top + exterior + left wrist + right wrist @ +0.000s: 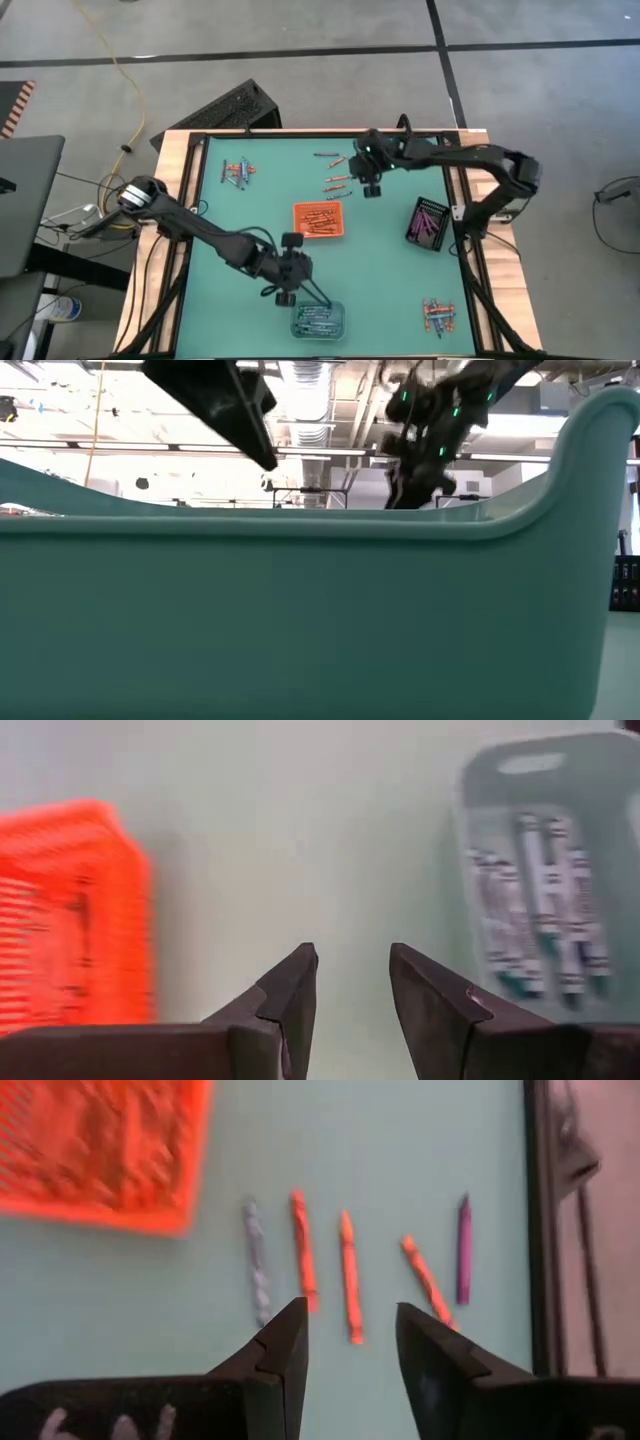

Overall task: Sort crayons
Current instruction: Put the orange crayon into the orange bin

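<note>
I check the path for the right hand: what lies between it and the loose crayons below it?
Nothing. In the right wrist view, no object separates the open right hand from the loose crayons.

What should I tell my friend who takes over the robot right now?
Left end effector: open, empty, beside the clear tray, which holds blue-grey crayons.
Right end effector: open, empty, above the loose crayons near the table's far edge.
Done: some crayons lie in the orange tray, the clear tray and the black tray.
Left: the loose row under the right end effector, a pile at the far left, and a pile at the near right.
</note>
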Controlling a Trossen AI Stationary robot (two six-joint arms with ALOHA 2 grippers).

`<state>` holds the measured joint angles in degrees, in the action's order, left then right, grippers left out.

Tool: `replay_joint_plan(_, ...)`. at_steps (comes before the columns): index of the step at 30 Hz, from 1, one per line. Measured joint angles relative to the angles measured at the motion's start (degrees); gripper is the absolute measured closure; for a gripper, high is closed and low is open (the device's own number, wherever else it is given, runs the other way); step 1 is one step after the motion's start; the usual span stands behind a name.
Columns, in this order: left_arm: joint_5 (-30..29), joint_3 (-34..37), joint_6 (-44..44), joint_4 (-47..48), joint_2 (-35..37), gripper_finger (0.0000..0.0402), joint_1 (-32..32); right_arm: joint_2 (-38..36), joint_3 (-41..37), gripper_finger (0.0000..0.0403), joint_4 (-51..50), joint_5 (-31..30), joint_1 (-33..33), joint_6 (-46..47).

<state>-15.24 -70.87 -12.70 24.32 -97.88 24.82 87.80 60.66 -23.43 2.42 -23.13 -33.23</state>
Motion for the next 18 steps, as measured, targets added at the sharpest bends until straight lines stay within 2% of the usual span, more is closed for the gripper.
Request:
replay_joint_plan(4,-7.25,0.00,4.61,3.13,2.67,0.0284,-1.78,5.93,0.45,0.0258,3.55,3.46,-5.64,-3.64)
replay_joint_plan(9,-14.38,0.00,4.52,9.85,5.38,0.0284,-3.98,12.83,4.08,0.0258,8.22,9.16,-12.06,-7.22)
replay_joint_plan(13,-16.04,0.00,1.88,15.23,6.42,0.0284,-5.59,18.83,9.83,0.0258,7.75,13.78,-16.16,-9.81)
replay_joint_plan(18,-16.03,0.00,1.41,17.35,6.48,0.0284,-6.75,26.98,19.13,0.0258,-0.70,18.01,-19.01,-14.09)
